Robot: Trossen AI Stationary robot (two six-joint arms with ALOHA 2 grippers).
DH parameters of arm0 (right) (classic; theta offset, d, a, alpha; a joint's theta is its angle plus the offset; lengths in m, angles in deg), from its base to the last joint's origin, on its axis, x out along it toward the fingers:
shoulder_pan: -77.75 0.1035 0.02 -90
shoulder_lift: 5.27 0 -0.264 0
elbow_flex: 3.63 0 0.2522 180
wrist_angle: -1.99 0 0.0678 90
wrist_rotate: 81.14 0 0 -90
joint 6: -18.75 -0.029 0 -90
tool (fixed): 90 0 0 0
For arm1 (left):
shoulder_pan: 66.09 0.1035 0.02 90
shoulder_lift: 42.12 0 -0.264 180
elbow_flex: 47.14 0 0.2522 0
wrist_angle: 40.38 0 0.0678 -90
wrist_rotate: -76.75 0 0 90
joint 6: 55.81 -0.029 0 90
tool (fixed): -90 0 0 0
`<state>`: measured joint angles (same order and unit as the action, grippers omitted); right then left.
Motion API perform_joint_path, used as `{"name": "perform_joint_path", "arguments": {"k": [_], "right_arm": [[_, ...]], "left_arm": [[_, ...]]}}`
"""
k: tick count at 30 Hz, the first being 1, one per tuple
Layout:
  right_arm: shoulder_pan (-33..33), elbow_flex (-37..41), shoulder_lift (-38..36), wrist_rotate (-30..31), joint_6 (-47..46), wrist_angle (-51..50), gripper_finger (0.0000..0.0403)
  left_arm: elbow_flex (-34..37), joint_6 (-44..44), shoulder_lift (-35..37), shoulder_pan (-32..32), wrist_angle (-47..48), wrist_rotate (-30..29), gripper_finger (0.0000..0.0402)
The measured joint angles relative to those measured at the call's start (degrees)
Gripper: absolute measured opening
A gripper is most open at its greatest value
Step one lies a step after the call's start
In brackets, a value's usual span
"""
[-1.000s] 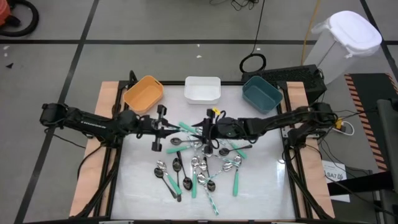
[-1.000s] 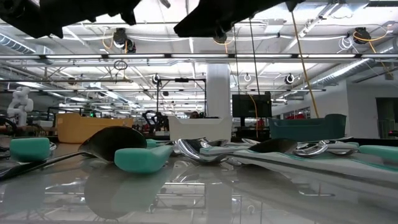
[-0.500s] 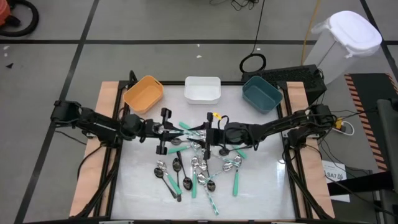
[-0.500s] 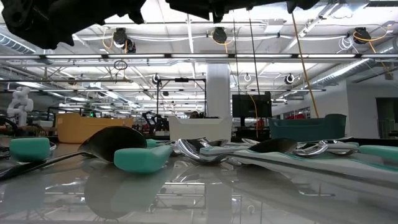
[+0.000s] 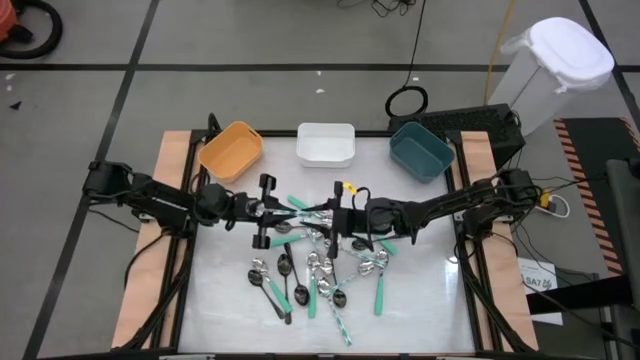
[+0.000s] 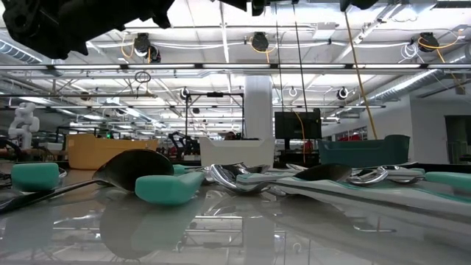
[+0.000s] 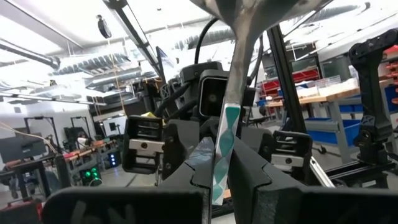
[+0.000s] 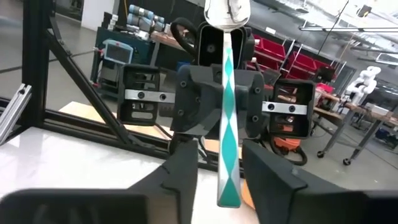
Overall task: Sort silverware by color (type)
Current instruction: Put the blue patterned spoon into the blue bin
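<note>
Spoon [image 8: 226,124] with a mint-and-white diamond handle, pinched in my left gripper [image 7: 219,186], which is clenched on the handle. It lies nearly level above the middle of the table [image 5: 420,300]. Its long axis runs left to right, with the shiny bowl back over my left gripper and the handle's end pointing at my right one.

My right gripper [image 8: 219,177] faces the left one from close by. Its jaws stand on either side of the handle's end with a narrow gap on each side, so it has no grip on anything.

The right wrist view crops the bowl's upper edge, and the left wrist view shows only its underside. From above, the spoon is seen lengthwise, its bowl over the left gripper and its handle running out above the pile of spoons [image 5: 315,265] lying beneath. The low view cuts both arms off at its top edge and shows no held spoon, only the pile's bowls and mint handles up close.
</note>
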<state>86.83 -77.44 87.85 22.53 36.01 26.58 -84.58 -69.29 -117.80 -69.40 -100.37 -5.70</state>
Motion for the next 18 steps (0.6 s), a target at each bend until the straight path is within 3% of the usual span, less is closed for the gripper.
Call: {"name": "perform_joint_path", "arguments": {"k": [8, 18], "right_arm": [[0.0, 0.0, 0.0, 0.2, 1.2, -0.1, 0.0028], [0.0, 0.0, 0.0, 0.2, 0.7, -0.4, 0.0038]], "left_arm": [[0.0, -0.6, 0.0, 0.0, 0.3, 0.2, 0.0022], [0.0, 0.3, 0.0, 0.0, 0.4, 0.2, 0.0047]]}}
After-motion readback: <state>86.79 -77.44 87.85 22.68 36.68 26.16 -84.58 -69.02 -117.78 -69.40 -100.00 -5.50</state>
